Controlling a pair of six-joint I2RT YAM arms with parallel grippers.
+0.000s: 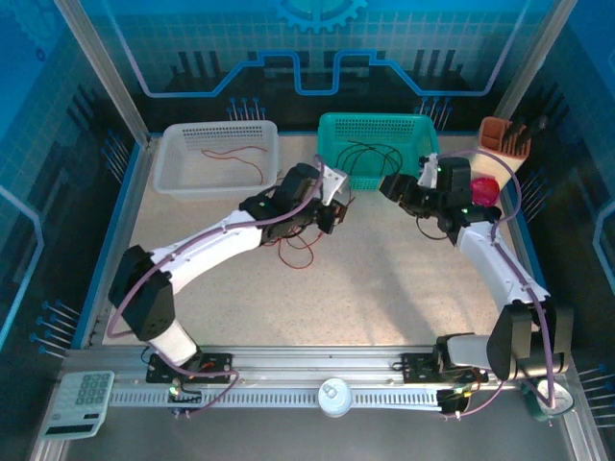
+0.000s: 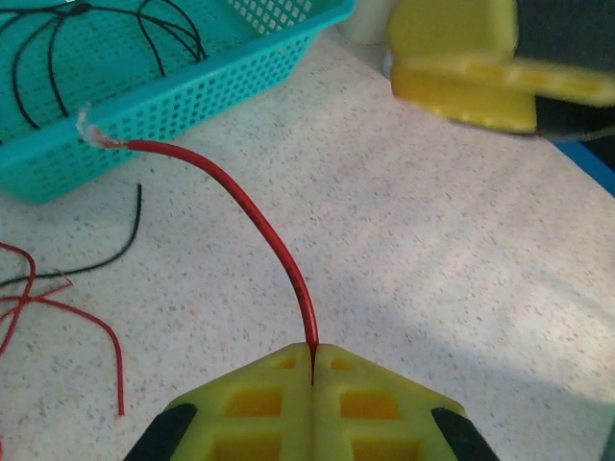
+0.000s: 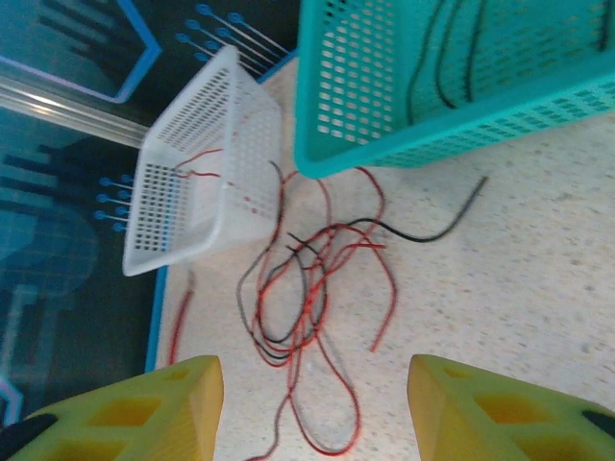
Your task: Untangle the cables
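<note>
Sorted: black cables (image 1: 370, 156) in teal basket (image 1: 326, 144), red wire (image 1: 231, 151) in white basket (image 1: 173, 161) | Todo: we see knot (image 3: 303, 288) on surface (image 1: 384, 288) | left pincer (image 2: 312, 360) grips red cable (image 2: 252, 213) | right pincer (image 3: 314, 376) parted, empty

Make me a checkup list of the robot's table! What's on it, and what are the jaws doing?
Surface: speckled beige table, no spills seen.
Job's things: red and black cables tangled on it; black cables in the teal basket; a lone red cable in the white basket.
Clutter: calculator and white round object by the near rail.
Grippers: left gripper, jaws shut on a long red cable; right gripper, jaws open, empty.
Cables: purple arm cords run along both arms.
Surroundings: blue patterned walls.
</note>
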